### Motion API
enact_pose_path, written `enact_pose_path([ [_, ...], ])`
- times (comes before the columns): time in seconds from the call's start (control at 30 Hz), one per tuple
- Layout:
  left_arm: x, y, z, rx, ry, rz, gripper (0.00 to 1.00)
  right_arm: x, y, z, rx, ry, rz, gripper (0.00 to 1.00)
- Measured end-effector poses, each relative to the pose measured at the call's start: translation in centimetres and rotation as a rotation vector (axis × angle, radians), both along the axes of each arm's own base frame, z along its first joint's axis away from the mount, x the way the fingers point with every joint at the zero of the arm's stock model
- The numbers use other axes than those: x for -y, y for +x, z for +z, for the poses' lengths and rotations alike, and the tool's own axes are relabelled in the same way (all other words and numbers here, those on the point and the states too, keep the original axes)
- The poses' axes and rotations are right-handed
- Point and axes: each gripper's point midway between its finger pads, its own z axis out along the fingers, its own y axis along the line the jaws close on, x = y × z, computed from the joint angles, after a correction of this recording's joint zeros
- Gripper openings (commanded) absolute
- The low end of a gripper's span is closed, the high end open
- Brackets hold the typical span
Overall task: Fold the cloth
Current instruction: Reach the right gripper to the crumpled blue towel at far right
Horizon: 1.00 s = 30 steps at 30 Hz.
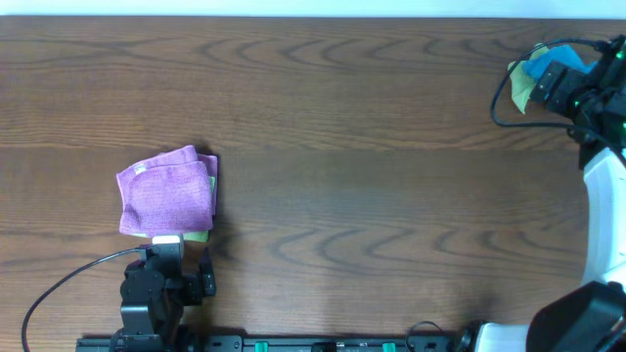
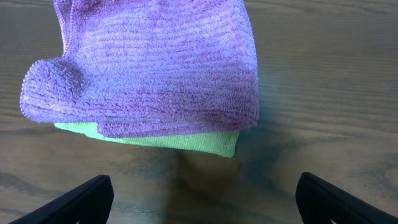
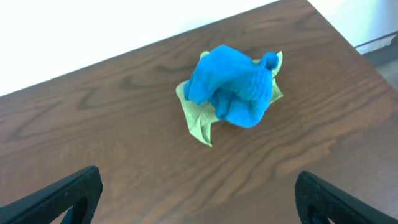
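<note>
A: Where's the sky-blue cloth (image 3: 233, 84)?
B: Crumpled, upper middle of my right wrist view, atop a yellow-green cloth (image 3: 198, 118).
A: Pincers?
B: My left pincer (image 2: 202, 196) and right pincer (image 3: 198, 199) both gape, grasping nothing.

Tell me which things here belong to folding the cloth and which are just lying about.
For the job: blue cloth, crumpled at the far right corner of the table; right gripper, open, facing it.
Lying about: purple cloth, folded on a yellow-green cloth, before the open left gripper; second yellow-green cloth under the blue one.
</note>
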Motion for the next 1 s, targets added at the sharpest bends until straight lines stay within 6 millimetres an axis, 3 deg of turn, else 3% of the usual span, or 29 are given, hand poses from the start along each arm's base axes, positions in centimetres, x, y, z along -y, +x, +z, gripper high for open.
enact_pose_path([
  [0.37, 0.0, 0.0, 0.0, 0.000, 0.000, 0.000, 0.95, 2.6, 0.8, 1.3, 0.056, -0.074, -0.089, 0.99],
  [0.47, 0.0, 0.0, 0.0, 0.000, 0.000, 0.000, 0.95, 4.5, 1.0, 0.4, 0.064, -0.048, -0.153, 0.99],
  [0.6, 0.0, 0.0, 0.0, 0.000, 0.000, 0.000, 0.95, 8.6, 1.5, -2.1, 0.047, 0.025, -0.252, 0.99],
  [0.77, 0.0, 0.0, 0.0, 0.000, 0.000, 0.000, 0.95, 12.5, 4.1, -3.8, 0.058, 0.090, -0.301, 0.99],
  [1.0, 0.0, 0.0, 0.0, 0.000, 0.000, 0.000, 0.95, 13.2, 8.8, -5.6, 0.091, 0.178, -0.272, 0.99],
])
